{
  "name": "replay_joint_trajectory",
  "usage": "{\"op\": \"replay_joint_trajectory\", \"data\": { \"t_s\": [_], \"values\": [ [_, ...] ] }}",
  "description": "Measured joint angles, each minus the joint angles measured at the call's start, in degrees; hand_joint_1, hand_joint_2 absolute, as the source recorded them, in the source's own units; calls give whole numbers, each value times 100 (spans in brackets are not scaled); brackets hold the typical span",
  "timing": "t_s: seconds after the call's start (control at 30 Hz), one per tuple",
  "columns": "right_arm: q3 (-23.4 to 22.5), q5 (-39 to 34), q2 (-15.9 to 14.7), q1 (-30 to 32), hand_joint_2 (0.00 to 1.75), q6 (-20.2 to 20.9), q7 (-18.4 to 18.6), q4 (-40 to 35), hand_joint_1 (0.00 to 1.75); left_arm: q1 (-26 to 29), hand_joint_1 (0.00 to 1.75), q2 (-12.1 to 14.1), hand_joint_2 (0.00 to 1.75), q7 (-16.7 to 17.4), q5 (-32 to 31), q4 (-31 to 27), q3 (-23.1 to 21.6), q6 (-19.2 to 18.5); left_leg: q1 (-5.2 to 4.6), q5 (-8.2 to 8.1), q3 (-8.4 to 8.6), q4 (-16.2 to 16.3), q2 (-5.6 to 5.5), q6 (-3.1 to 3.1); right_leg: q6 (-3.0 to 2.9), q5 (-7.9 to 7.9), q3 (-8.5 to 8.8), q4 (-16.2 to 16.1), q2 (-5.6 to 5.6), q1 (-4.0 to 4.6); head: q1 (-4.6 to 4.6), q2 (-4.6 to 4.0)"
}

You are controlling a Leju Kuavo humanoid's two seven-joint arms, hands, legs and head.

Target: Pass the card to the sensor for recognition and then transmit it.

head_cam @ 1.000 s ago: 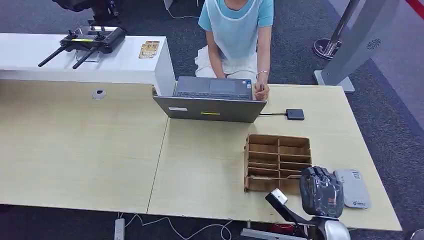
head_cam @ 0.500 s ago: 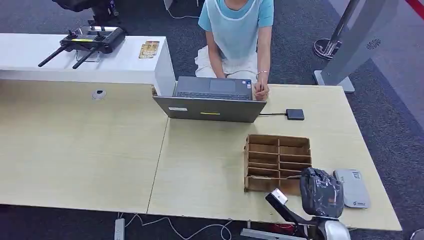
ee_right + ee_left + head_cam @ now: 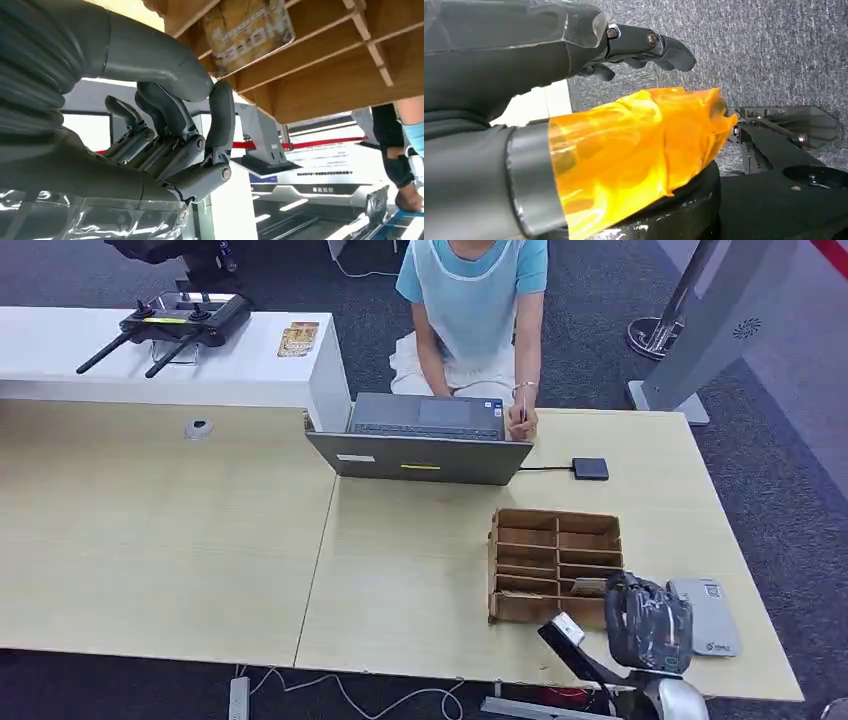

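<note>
A tan card (image 3: 248, 30) stands tilted in a slot of the wooden organizer (image 3: 330, 75); in the head view the card (image 3: 588, 586) shows at the organizer's (image 3: 555, 540) near right corner. My right hand (image 3: 648, 625) hangs at that corner, and in the right wrist view this right hand (image 3: 190, 130) pinches the card's corner between thumb and a fingertip (image 3: 223, 100). Just right of the hand, the grey sensor (image 3: 710, 618) lies flat on the table. My left hand (image 3: 574, 75) hangs over carpet, fingers (image 3: 654, 45) spread and holding nothing.
A person sits behind an open laptop (image 3: 420, 455) at the far side of the table (image 3: 180, 540). A small black box (image 3: 590, 469) on a cable lies right of the laptop. A white counter (image 3: 60, 350) at the far left carries a remote controller (image 3: 180, 320).
My right hand has risen a little, and the card's end now shows at the organizer's near right slot. The person has hardly moved.
</note>
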Motion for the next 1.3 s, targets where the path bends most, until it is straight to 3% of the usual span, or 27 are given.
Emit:
{"op": "replay_joint_trajectory", "data": {
  "t_s": [0.13, 0.2, 0.3, 0.33, 0.4, 0.47, 0.7, 0.8, 0.87, 1.13, 1.3],
  "values": [
    [-20, -37, 2, 0, 175, 2, -4, -48, 140, 0, 0, 2, 0, 0, 2, 0, 0, 0, 0, 0, 0, 0, 0, 0, 0, 0, 0, 0, 0, 0, 0, 0],
    [-33, -70, 2, 0, 175, 15, -13, -52, 108, 0, 0, 2, 0, 0, 2, 0, 0, 0, 0, 0, 0, 0, 0, 0, 0, 0, 0, 0, 0, 0, 0, 0],
    [-33, -70, 4, 0, 175, 15, -15, -52, 108, 0, 0, 2, 0, 0, 2, 0, 0, 0, 0, 0, 0, 0, 0, 0, 0, 0, 0, 0, 0, 0, 0, 2],
    [-46, -70, 7, 0, 175, 24, -17, -52, 77, 0, 0, 2, 0, 0, 2, 0, 0, 0, 0, 0, 0, 0, 0, 0, 0, 0, 0, 0, 0, 0, 0, 2],
    [-96, -70, 17, 2, 175, 131, -68, -50, 40, 1, 0, 0, 0, 0, 4, 0, 0, -4, 0, 0, 0, 0, 0, 0, 0, 0, 0, 0, 0, 0, 0, 2],
    [-101, -70, 17, 2, 175, 144, -72, -50, 31, 0, 0, 0, 0, 0, 4, 0, 0, -4, 0, 0, 0, 0, 0, 0, 0, 0, 0, 0, 0, 0, 0, 0],
    [-103, -68, 20, -22, 175, 317, -96, -26, 35, 0, 0, 0, 0, 0, -11, 0, 0, -15, 0, 0, 0, 0, 0, 0, 0, 0, 1, 0, 0, 0, 0, 0],
    [-101, -68, 26, -81, 175, 323, -109, 26, 52, 0, 0, 0, 0, 0, -20, 0, 0, -17, 0, 0, 0, 0, 0, 0, 0, 0, 1, 0, 0, 0, 0, 2],
    [-100, -68, 33, -112, 175, 323, -111, 59, 47, 0, 0, 0, 0, 0, -22, 0, 0, -17, 0, 0, 0, 0, 0, 0, 0, 0, 1, 0, 0, 0, 0, 0],
    [-81, -55, 55, -189, 175, 321, -111, 199, 58, 0, 0, 0, 0, 6, -22, 0, 0, -15, 0, 0, 0, 0, 0, 0, 0, 0, 1, 0, 0, 0, 0, 2],
    [-68, 50, 57, -202, 175, 323, -68, 308, 54, 1, 0, -2, 0, 77, -22, 0, 0, -18, 0, 0, 0, 0, -1, 0, 0, 0, 1, 0, 0, 0, 0, 0]
  ]
}}
